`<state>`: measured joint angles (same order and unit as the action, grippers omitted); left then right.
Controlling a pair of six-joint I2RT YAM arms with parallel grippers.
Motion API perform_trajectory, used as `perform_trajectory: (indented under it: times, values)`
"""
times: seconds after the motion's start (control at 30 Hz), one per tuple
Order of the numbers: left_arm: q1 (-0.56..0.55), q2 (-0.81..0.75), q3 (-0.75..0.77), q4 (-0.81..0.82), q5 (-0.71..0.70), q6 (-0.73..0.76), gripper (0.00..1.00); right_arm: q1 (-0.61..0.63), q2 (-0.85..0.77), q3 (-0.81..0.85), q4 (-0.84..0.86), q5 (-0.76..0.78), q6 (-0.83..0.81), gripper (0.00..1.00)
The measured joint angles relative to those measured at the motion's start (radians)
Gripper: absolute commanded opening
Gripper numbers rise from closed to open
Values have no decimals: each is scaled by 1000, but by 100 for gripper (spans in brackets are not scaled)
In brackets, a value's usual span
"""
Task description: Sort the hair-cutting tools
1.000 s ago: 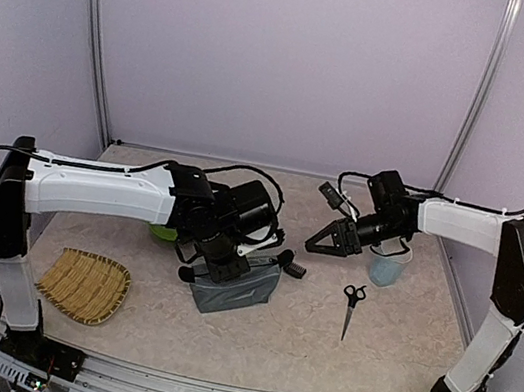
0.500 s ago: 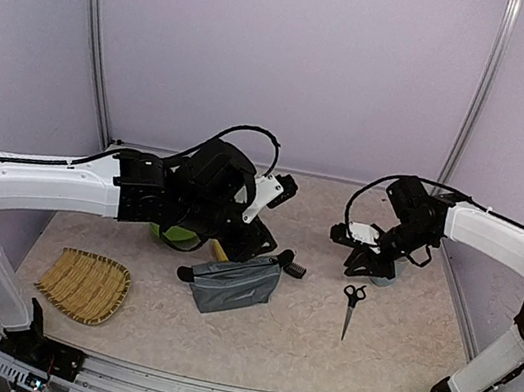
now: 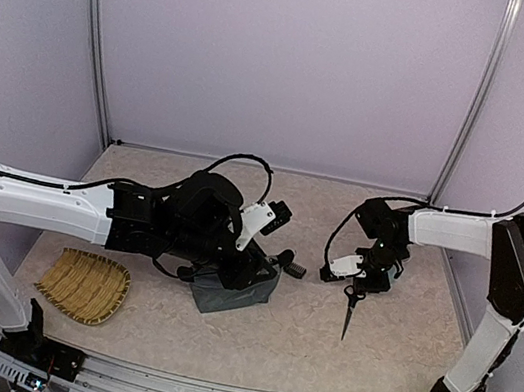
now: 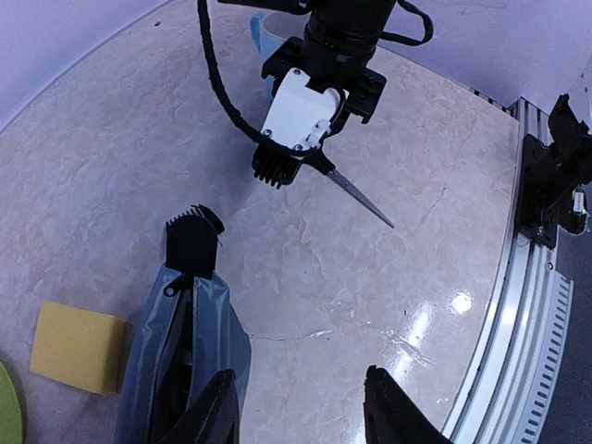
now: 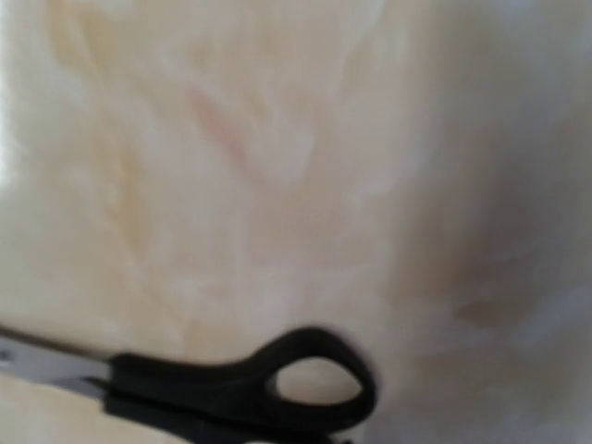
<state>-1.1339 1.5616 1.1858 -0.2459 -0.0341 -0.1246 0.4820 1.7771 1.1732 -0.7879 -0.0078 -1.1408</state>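
One pair of black-handled scissors [image 3: 349, 313] lies on the table right of centre, blades toward the near edge. My right gripper [image 3: 360, 280] is down over its handle. The right wrist view shows only the blurred handle and part of the blades close up, and no fingers. The blade [image 4: 361, 196] sticks out from under that gripper in the left wrist view. My left gripper [image 4: 303, 412] is open and empty just above the grey pouch [image 4: 185, 351]. A small black toothed clipper guard [image 4: 194, 239] lies at the pouch's far end [image 3: 296, 269]. The clipper is out of view.
A yellow sponge [image 4: 76, 345] lies beside the pouch. A woven bamboo tray [image 3: 84, 285] sits at the near left. The metal rail [image 4: 546, 277] runs along the table's near edge. Purple walls close in the back and sides.
My left arm has risen a little over the pouch. My right gripper has moved down from the blue cup onto the scissors' handle.
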Motion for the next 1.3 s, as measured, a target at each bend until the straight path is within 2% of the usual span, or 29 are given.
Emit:
perform_trajectory:
  times: [0.2,0.4,0.6,0.73,1.03,1.17,1.3]
  values:
    - [0,-39,-62,61,22,-13,45,0,42,0,13,101,-7,23]
    - [0,-46,-76,93,34,-21,45,0,72,3,20,133,-4,24]
    - [0,-46,-77,112,40,-27,45,7,79,6,23,138,8,6]
    - [0,-46,-77,121,41,-43,45,13,56,-23,50,138,16,0]
    - [-14,0,-106,183,80,-106,44,23,-68,-178,129,-85,96,0]
    - [-49,90,-85,188,107,-109,44,23,-89,-213,172,-145,122,0]
    - [-86,220,8,153,97,-112,44,23,-105,-246,217,-186,141,0]
